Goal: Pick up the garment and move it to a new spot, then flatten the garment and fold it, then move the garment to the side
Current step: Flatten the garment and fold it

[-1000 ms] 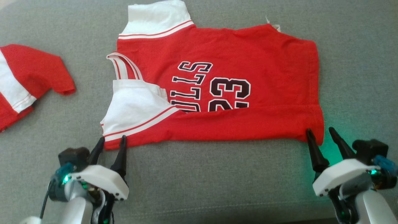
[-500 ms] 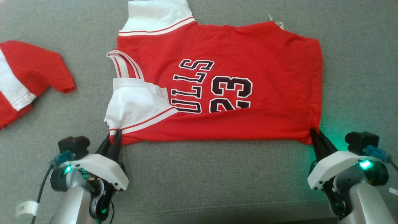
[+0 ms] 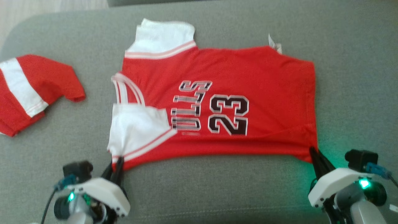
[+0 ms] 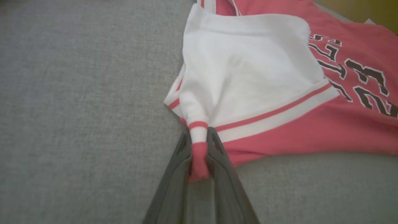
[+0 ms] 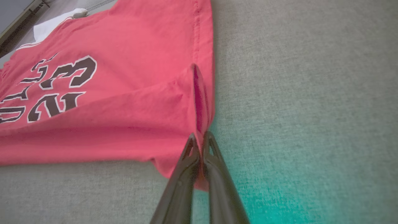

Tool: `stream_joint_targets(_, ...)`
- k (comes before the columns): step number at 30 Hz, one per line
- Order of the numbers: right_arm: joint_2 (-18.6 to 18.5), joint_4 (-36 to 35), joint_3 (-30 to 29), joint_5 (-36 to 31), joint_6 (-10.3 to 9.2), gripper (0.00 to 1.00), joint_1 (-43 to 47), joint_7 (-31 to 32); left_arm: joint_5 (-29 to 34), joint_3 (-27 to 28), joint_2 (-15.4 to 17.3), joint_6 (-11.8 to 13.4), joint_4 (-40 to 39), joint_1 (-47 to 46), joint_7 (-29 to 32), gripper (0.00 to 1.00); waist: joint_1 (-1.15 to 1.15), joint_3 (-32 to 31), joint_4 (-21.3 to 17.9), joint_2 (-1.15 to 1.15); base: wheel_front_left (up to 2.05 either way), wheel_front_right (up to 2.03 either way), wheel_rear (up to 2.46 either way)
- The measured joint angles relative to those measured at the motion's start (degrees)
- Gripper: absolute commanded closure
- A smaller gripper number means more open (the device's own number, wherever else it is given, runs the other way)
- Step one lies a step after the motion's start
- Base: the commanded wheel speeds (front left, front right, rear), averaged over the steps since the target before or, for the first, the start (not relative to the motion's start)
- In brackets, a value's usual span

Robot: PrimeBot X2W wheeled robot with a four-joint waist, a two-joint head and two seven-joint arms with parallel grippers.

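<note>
The garment [image 3: 236, 71] is a red jersey with white shoulders and a black "23", spread sideways on the grey cushion. My left gripper [image 3: 117, 162] is shut on its near left corner; in the left wrist view the striped sleeve hem of the garment [image 4: 248, 71] is bunched between the gripper [image 4: 199, 140] fingers. My right gripper [image 3: 313, 153] is shut on the near right hem corner. In the right wrist view the garment [image 5: 118, 68] has its red hem pinched and raised into a ridge just above the gripper [image 5: 199, 137] tips.
A second red and white garment [image 3: 34, 87] lies at the left edge of the grey cushion [image 3: 217, 189]. The cushion's far left corner and pale floor [image 3: 46, 6] show at the top left. Bare grey fabric runs along the near side and right.
Both grippers closed on the jersey's near corners. The whole picture has shifted downward, so the camera moved; the near edge's folded-over strip has drawn back, uncovering the whole number.
</note>
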Motion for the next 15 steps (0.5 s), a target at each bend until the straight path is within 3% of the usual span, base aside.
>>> stream_joint_targets(14,-1.52,-0.87,0.46,1.88,0.0,1.0,5.63,1.81,-1.21,-0.22,0.14,2.29,-4.87,9.8,3.5,1.0,0.0,-5.56,1.33,0.0,0.0,0.0,0.0)
stream_joint_targets(15,-1.51,-1.09,0.35,1.91,0.0,0.72,5.78,1.81,-1.15,-0.31,0.14,2.61,-5.03,9.91,3.48,0.94,0.0,-5.67,1.32,0.0,0.0,0.0,0.0)
